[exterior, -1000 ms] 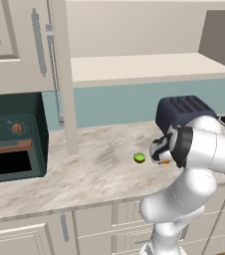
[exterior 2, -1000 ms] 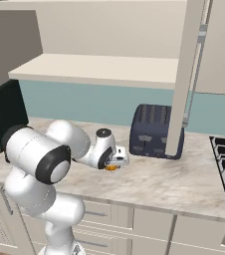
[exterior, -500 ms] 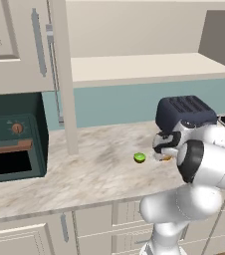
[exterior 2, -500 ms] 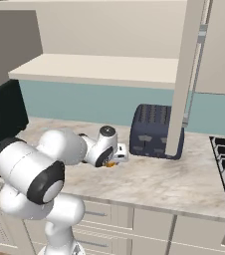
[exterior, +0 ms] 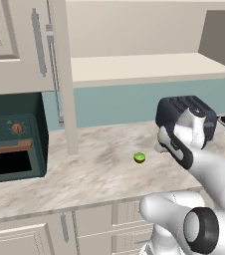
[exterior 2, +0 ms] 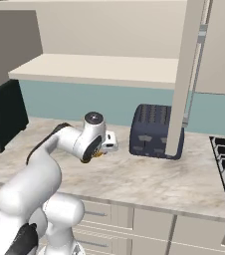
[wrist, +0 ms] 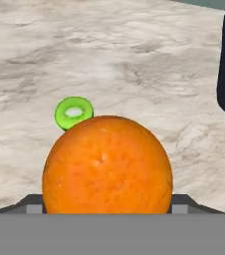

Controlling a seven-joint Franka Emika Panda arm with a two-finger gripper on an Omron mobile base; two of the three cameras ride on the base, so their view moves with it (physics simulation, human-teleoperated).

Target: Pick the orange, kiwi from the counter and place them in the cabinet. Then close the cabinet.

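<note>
orange [wrist: 107, 167] sits between tool [wrist: 107, 201] fingers, grip unclear; kiwi [wrist: 73, 112] just beyond

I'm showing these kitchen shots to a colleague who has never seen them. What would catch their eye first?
The orange looms large at the bottom of the hand view, right at the gripper, with the small lime-green kiwi lying on the marbled counter just beyond it. Next comes the white arm reaching low in front of the dark toaster. Above stands the cabinet with its doors open and pale shelf bare.
</note>
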